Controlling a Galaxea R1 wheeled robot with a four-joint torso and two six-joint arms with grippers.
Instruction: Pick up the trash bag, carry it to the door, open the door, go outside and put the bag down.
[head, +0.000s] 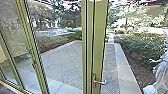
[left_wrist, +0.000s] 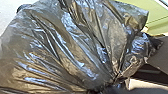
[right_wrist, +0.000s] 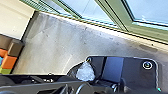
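The black trash bag (left_wrist: 75, 50) is large and close in the left wrist view, its shiny folds drawn together into a tight neck. At that gathered neck my left gripper (left_wrist: 108, 88) is shut on the bag. In the head view a green-framed door (head: 99, 45) stands close in front of me, with a metal lever handle (head: 100, 82) low on its upright. I cannot tell whether this door is open or closed.
Beyond the glass lies a paved yard (head: 63, 60), with bushes (head: 142, 46) and a pale statue (head: 161, 72) at the right. The right wrist view has grey floor (right_wrist: 55, 37), green frames (right_wrist: 112, 15) and coloured blocks (right_wrist: 10, 61) by a pale wall.
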